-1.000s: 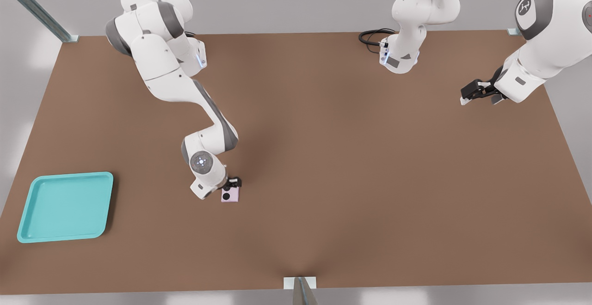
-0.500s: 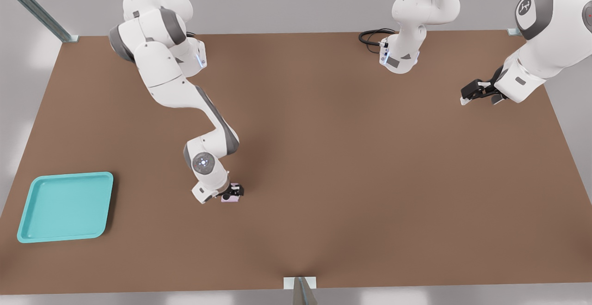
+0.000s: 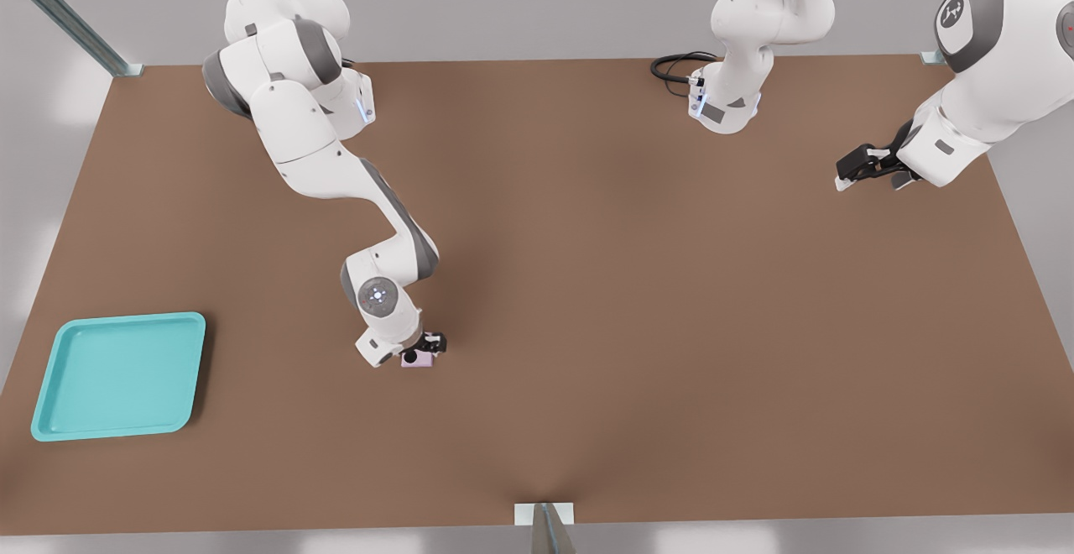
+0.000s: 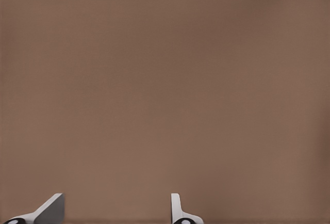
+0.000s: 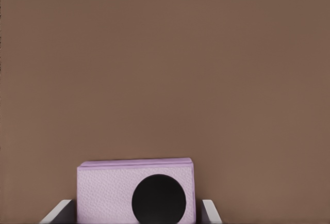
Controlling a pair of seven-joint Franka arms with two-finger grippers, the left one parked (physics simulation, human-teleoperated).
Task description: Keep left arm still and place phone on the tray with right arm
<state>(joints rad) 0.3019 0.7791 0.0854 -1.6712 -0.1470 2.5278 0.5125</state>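
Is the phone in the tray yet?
No. The phone lies on the table between the pincer's fingers; the tray sits apart, holding nothing.

A simulated robot lab: white jointed arms [image 3: 336, 159] stand mounted around a bare brown desk [image 3: 629, 302]. Plain grey walls surround it (metal rails [image 3: 67, 21] brace the corners), and the surfaces look rendered.

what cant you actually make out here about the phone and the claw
- Phone, front view: mostly covered by the claw above it; only one lens shows.
- Phone, right wrist view: lower part cut off by the frame edge; only one lens visible.
- Claw fingers, right wrist view: just the tips show either side of the phone; contact with its sides can't be judged.
- Tray: absent from both wrist views.
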